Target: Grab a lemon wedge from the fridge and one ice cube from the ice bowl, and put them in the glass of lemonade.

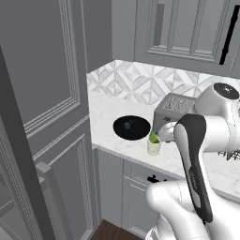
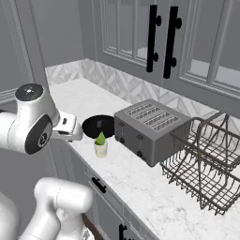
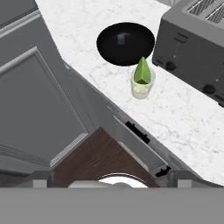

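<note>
Since the lemon wedge already stands in the glass of lemonade, steer the released fingers forward and then down over the ice bowl just beside it on the bench.

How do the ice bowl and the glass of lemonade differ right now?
The ice bowl is black, wide and shallow; the glass of lemonade is clear, narrow and taller for its width. The glass holds pale liquid with the lemon wedge sticking up out of it; the bowl shows just one small pale piece. Both stand upright on the marble counter, close together beside the toaster.
</note>
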